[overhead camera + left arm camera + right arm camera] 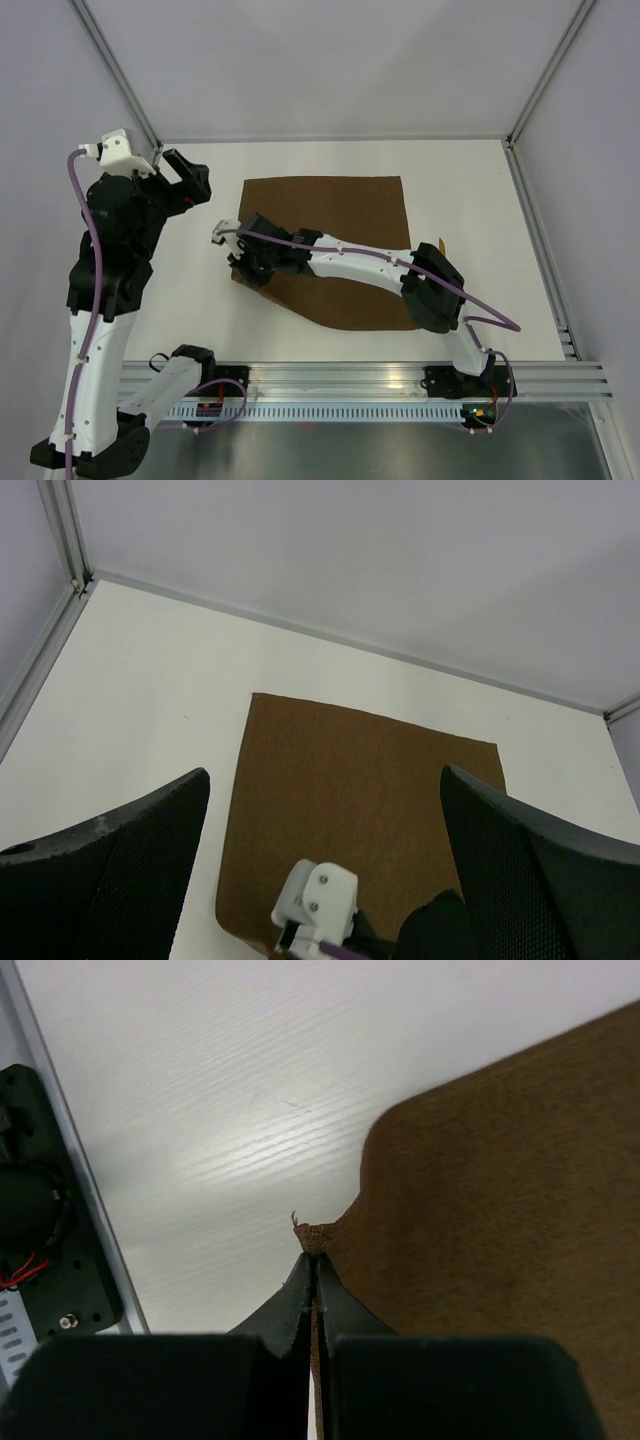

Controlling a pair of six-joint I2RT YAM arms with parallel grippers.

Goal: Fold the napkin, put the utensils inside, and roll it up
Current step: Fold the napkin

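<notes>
Right wrist view: right gripper (313, 1260) is pinching a corner of the napkin (500, 1240) between pressed jaws, cloth spreading ahead-right of them, while left gripper (188, 177) is hovering spread, farther off.

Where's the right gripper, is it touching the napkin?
Touching. The right wrist view shows the right gripper closed on a corner of the napkin, the cloth poking out between its fingertips.
</notes>
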